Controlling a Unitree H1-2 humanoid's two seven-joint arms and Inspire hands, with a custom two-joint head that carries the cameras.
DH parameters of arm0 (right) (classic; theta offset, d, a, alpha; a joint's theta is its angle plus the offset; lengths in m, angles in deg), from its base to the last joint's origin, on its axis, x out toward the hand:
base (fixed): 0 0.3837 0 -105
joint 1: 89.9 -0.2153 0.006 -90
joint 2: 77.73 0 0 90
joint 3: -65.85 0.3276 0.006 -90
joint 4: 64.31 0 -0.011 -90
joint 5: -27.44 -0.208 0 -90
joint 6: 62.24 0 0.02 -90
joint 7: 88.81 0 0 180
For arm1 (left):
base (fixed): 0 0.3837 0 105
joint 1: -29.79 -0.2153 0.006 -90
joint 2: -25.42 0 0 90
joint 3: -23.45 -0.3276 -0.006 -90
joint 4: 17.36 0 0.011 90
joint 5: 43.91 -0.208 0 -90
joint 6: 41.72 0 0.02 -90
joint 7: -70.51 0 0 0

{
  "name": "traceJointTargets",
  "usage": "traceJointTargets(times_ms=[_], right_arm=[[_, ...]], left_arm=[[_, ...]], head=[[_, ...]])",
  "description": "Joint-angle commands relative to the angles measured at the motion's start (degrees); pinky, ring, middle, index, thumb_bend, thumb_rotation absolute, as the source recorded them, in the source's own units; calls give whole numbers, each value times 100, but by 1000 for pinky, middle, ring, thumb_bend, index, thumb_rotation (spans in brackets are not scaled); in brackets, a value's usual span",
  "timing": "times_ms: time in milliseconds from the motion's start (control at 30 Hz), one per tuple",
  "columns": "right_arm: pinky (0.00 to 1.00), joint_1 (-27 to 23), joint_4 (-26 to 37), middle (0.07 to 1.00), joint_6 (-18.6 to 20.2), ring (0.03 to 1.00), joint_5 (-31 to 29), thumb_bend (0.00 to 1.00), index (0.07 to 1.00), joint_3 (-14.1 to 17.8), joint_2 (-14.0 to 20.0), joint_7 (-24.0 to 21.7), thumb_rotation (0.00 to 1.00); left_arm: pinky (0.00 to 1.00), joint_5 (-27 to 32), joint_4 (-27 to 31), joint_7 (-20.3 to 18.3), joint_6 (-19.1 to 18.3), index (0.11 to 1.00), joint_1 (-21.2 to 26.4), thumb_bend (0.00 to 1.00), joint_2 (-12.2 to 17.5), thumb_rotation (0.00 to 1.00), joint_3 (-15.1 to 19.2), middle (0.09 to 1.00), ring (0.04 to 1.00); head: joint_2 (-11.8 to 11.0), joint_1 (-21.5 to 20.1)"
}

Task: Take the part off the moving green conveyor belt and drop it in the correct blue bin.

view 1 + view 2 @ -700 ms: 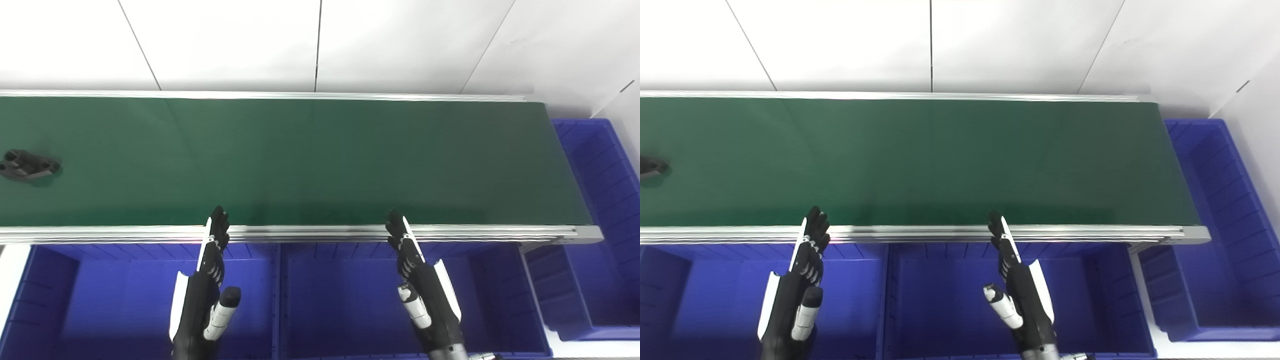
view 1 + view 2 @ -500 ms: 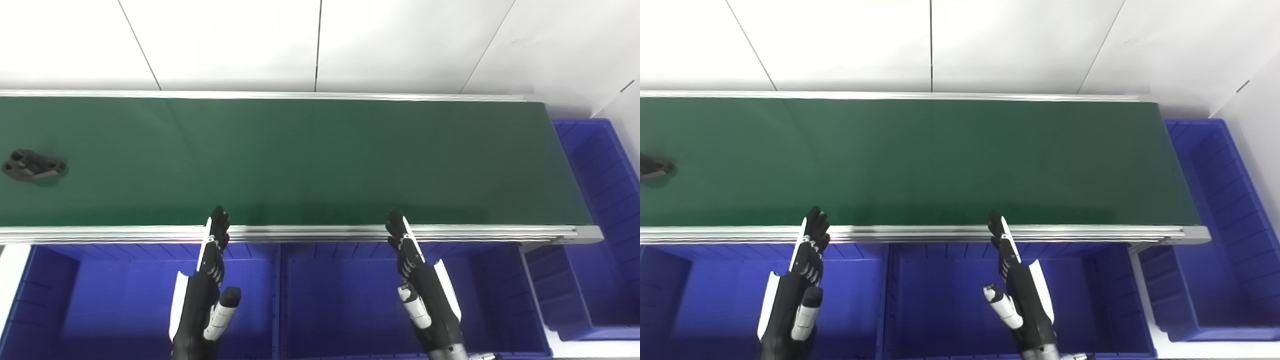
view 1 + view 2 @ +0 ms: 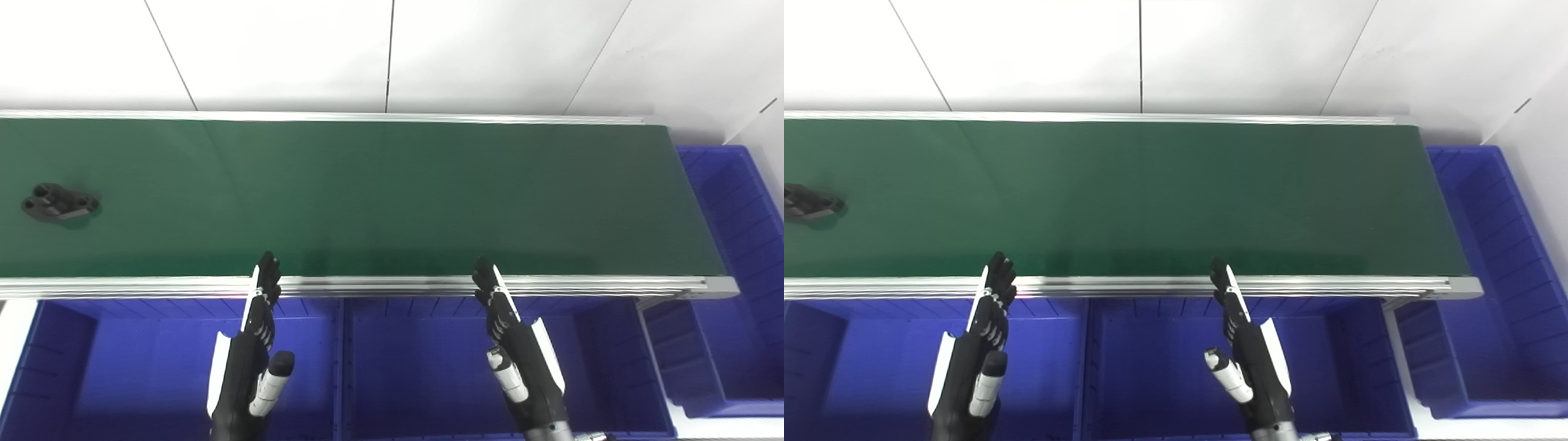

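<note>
A small black part (image 3: 60,203) is seen far left on the green belt (image 3: 392,196), long axis along it, nearer the left hand (image 3: 250,367); the right hand (image 3: 520,361) is farther, and both hands are held empty with fingers straight and thumbs apart.

Left hand (image 3: 254,349), right hand (image 3: 514,349): fingers straight, holding nothing.

A black part (image 3: 59,203) lies on the dark green belt (image 3: 392,196), above plain blue bins (image 3: 153,367).
</note>
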Motion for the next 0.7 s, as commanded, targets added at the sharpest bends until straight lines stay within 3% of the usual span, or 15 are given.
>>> traceJointTargets(times_ms=[0, 667], right_arm=[[1000, 1, 135, 1000, -95, 1000, -27, 1000, 1000, -16, -35, -32, 948], [1000, 6, 153, 1000, -22, 1000, -86, 1000, 1000, -16, -35, -48, 944]], left_arm=[[1000, 55, 137, -30, 159, 1000, -24, 842, 18, 951, -20, 1000, 1000], [1000, 16, 109, -40, 197, 1000, -15, 814, 31, 954, -28, 1000, 1000]], head=[[1, -15], [-4, -9]])
